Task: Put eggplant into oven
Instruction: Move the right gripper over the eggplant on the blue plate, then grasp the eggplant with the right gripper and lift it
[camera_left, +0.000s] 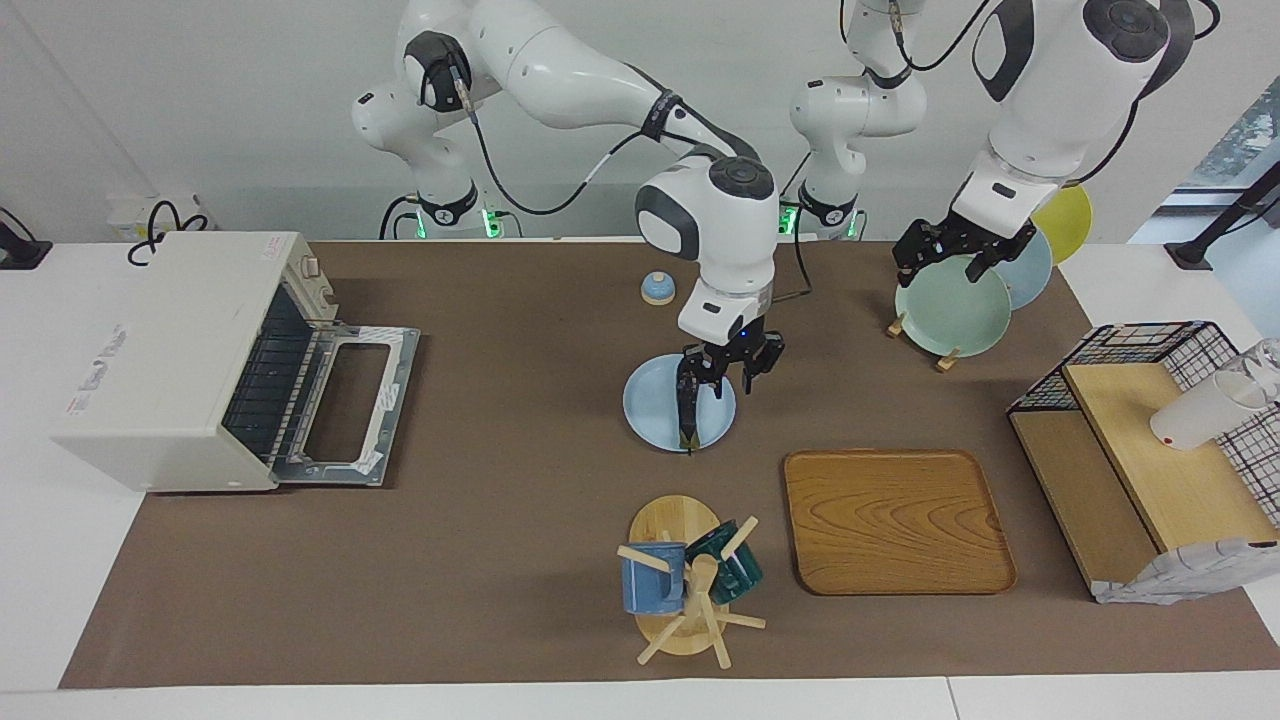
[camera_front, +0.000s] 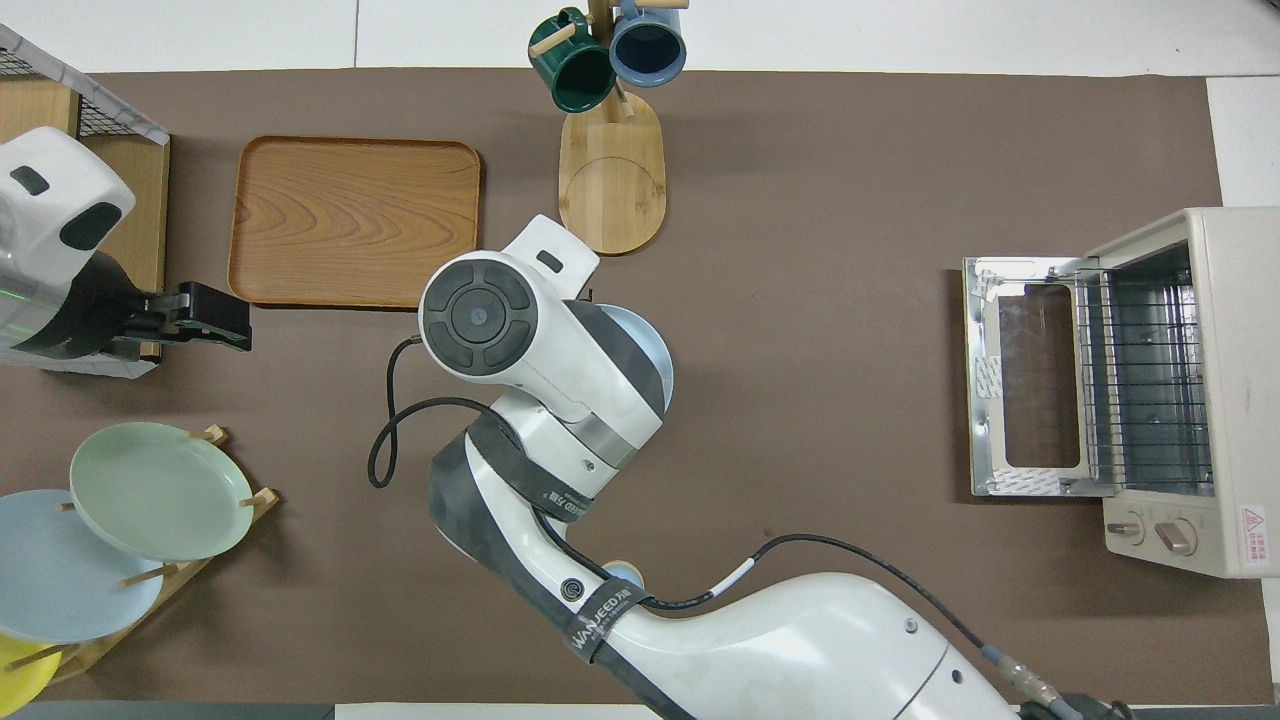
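Right gripper (camera_left: 722, 375) is at the eggplant (camera_left: 687, 410), which is seen against the blue plate (camera_left: 650, 405), one end by the plate's edge in the picture; how high the eggplant is, if at all off the plate, is unclear. The oven (camera_left: 170, 355), door open, stands toward the right arm's end. Left gripper (camera_left: 950, 255) waits over the plate rack (camera_left: 945, 355), jaws spread.

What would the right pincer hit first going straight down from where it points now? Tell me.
The right pincer points straight down at the eggplant, which is seen against the blue plate. Whether the pincer holds the eggplant and how high the eggplant is, if at all off the plate, are unclear, so what would be hit first can't be told.
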